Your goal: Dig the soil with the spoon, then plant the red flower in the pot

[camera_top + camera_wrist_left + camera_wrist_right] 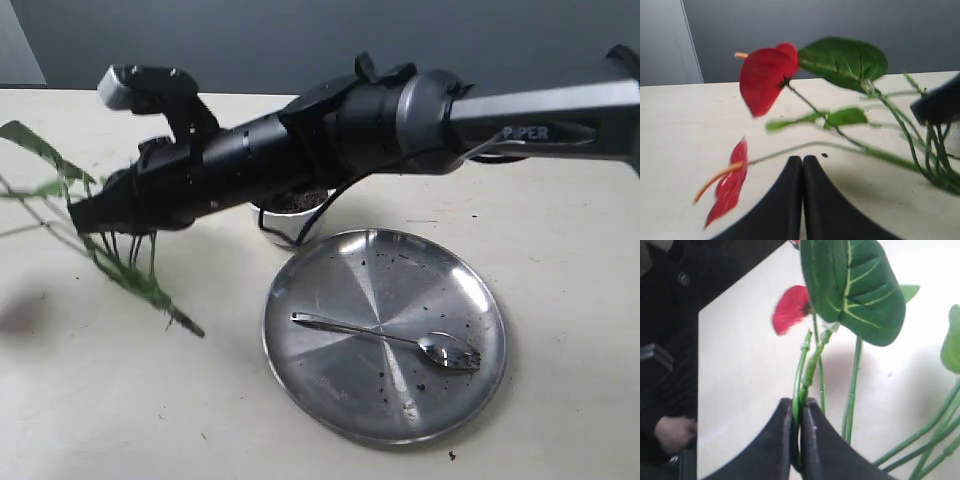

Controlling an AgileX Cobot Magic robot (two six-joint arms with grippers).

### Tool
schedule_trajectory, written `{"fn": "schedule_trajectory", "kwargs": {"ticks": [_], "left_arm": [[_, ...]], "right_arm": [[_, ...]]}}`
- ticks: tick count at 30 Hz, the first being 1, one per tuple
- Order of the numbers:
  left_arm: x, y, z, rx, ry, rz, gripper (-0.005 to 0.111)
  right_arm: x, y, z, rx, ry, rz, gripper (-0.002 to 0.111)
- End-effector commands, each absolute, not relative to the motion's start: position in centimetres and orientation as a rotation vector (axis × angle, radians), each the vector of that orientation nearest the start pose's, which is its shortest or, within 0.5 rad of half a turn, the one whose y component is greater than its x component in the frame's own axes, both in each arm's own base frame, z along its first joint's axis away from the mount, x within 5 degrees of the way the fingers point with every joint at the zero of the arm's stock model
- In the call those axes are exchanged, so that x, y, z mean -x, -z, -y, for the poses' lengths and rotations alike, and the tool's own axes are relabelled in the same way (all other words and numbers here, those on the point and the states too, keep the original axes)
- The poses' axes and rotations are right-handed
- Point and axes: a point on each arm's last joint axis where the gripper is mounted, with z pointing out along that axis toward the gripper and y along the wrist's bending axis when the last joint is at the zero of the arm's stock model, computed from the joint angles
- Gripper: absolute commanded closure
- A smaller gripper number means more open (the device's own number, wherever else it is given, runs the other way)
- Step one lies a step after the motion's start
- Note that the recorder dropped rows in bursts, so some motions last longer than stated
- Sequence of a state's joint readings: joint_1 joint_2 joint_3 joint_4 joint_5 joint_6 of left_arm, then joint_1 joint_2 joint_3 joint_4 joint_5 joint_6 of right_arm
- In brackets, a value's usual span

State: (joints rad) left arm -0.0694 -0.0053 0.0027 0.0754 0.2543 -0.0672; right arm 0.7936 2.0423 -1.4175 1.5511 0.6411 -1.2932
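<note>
My right gripper (800, 402) is shut on a green stem of the red flower (790, 309). Its arm reaches across to the left side of the table, with the gripper (92, 215) above the tabletop. Stems and leaves (125, 265) hang from it. In the left wrist view the red blooms (767, 77) and a broad leaf float just ahead of my left gripper (802, 159), which is shut with nothing in it. The white pot (280, 222) with dark soil (296, 201) sits behind the right arm, mostly hidden. The spoon (390, 338) lies on the steel plate (330, 390).
Soil crumbs dot the plate and the table near it. A person in dark clothes (665, 430) is beyond the table edge in the right wrist view. A grey wall stands behind the table.
</note>
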Motion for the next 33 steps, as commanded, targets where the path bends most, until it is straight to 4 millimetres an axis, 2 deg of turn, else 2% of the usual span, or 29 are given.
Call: {"fn": "schedule_trajectory", "kwargs": {"ticks": [1,7,10,13,17,20,27,30,33], "left_arm": [[-5.5,-19.1,0.2,-0.053,0.037,-1.728,0.105],[-5.5,-19.1,0.2,-0.053,0.037,-1.728,0.105],[-5.5,-19.1,0.2,-0.053,0.037,-1.728,0.105],[-5.5,-19.1,0.2,-0.053,0.037,-1.728,0.105],[-5.5,-19.1,0.2,-0.053,0.037,-1.728,0.105],[-5.5,-19.1,0.2,-0.053,0.037,-1.728,0.105],[-5.5,-19.1,0.2,-0.053,0.037,-1.728,0.105],[-5.5,-19.1,0.2,-0.053,0.037,-1.728,0.105],[-5.5,-19.1,0.2,-0.053,0.037,-1.728,0.105]], "right_arm": [[-30.2,-25.3,-34.6,0.886,-1.101,-1.913,0.108],[-32.9,-30.4,-31.6,0.706,-0.852,-1.795,0.108],[-33.8,-31.8,-30.0,0.646,-0.793,-1.762,0.108],[-33.8,-32.4,-29.5,0.665,-0.837,-1.740,0.108],[-32.3,-32.3,-30.4,0.801,-1.004,-1.695,0.108],[-30.9,-30.9,-31.3,0.844,-1.072,-1.735,0.108],[-29.0,-22.4,-31.0,0.887,-1.021,-2.008,0.108],[-28.4,-20.5,-30.8,0.895,-1.034,-2.069,0.108],[-28.0,-19.9,-31.1,0.914,-1.051,-2.084,0.108]]}}
